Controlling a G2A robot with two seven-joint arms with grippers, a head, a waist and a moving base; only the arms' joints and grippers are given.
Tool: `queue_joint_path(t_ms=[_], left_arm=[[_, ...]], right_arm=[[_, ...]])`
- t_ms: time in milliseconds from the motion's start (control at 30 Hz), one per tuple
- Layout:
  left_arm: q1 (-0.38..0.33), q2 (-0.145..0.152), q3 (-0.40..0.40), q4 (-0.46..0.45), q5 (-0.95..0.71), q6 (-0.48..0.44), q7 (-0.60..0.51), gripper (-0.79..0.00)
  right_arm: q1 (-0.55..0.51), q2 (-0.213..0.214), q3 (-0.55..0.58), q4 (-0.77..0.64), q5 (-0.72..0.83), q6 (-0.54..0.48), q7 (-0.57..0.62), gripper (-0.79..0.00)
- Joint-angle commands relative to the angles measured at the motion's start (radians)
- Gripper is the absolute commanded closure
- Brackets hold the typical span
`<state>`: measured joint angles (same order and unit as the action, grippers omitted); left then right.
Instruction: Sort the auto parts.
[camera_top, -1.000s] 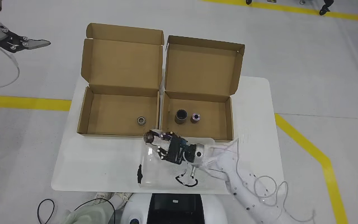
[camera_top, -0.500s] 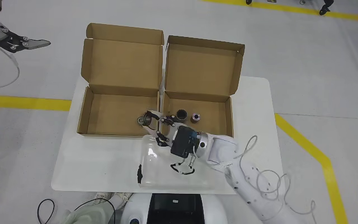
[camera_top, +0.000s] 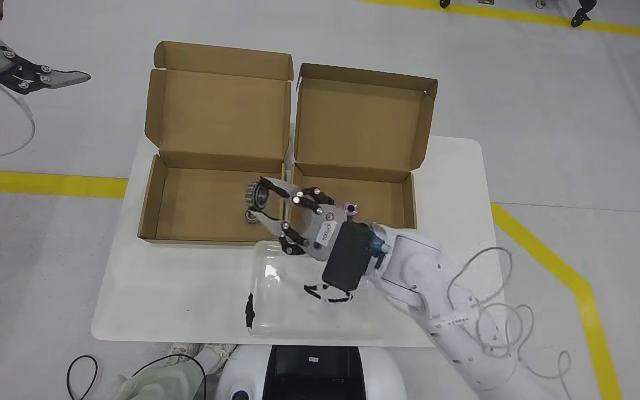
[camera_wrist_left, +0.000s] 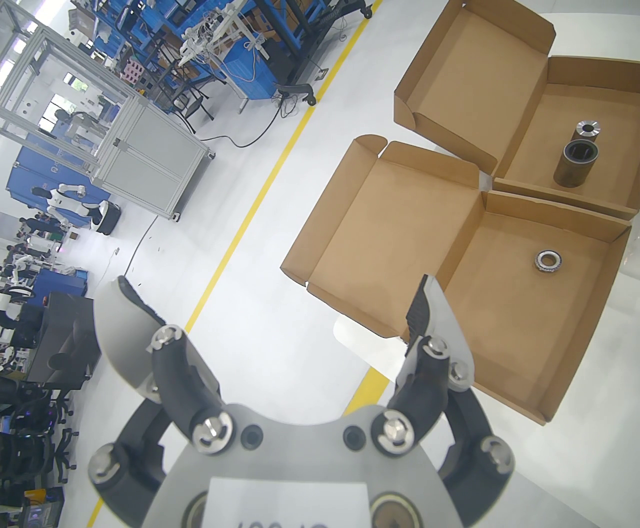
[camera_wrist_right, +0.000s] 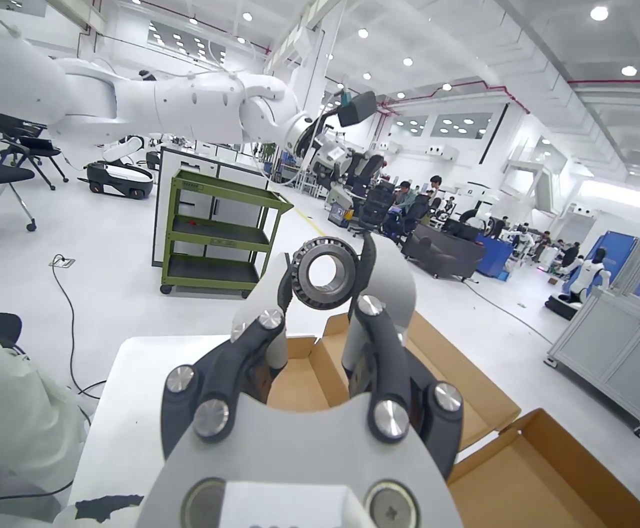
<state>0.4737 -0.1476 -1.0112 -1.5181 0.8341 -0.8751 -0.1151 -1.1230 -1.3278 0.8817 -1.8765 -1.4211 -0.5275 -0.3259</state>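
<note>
Sorting looks well under way, to judge by how things lie. The right gripper (camera_wrist_right: 325, 272) is clamped on a roller bearing (camera_wrist_right: 324, 274), its fingers pressing the ring's outer rim from either side, and the top view places it above the near inner corner of the left box (camera_top: 200, 205). One matching bearing (camera_wrist_left: 548, 261) lies flat on that box's floor, so like appears to go with like there. The right box (camera_top: 385, 215) holds a dark sleeve (camera_wrist_left: 575, 165) standing upright and, just beside it, a small silver bushing (camera_wrist_left: 587, 131). The left gripper (camera_wrist_left: 272, 300) hangs well off the table (camera_top: 450, 200), out over the floor, with its fingers spread wide and nothing between them. On the clear tray (camera_top: 268, 268) at the table's near edge lies a small black piece (camera_top: 247, 312); whether this counts as a part to sort cannot be told. What is left, then, is probably to set down the held bearing, and perhaps to clear the tray.
</note>
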Motion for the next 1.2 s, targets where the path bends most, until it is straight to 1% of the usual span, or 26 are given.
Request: queue_joint_path(t_ms=[0,267,533,767,900,1167], left_arm=[[0.0,0.0,0.0,0.0,0.0,0.0,0.0,-0.785],[0.0,0.0,0.0,0.0,0.0,0.0,0.0,-0.785],[0.0,0.0,0.0,0.0,0.0,0.0,0.0,-0.785],[0.0,0.0,0.0,0.0,0.0,0.0,0.0,-0.785],[0.0,0.0,0.0,0.0,0.0,0.0,0.0,-0.785],[0.0,0.0,0.0,0.0,0.0,0.0,0.0,-0.785]], right_arm=[[0.002,0.0,0.004,-0.01,-0.001,-0.002,-0.001,0.0],[0.025,-0.003,0.007,-0.041,0.005,-0.017,0.007,0.0],[0.026,-0.007,0.008,-0.075,-0.004,0.005,-0.006,0.0],[0.0,-0.007,-0.002,-0.114,-0.045,0.034,-0.006,0.0],[-0.021,-0.009,-0.024,-0.096,-0.072,0.057,0.0,0.0],[-0.048,-0.013,-0.054,-0.013,-0.081,0.094,0.059,0.0]])
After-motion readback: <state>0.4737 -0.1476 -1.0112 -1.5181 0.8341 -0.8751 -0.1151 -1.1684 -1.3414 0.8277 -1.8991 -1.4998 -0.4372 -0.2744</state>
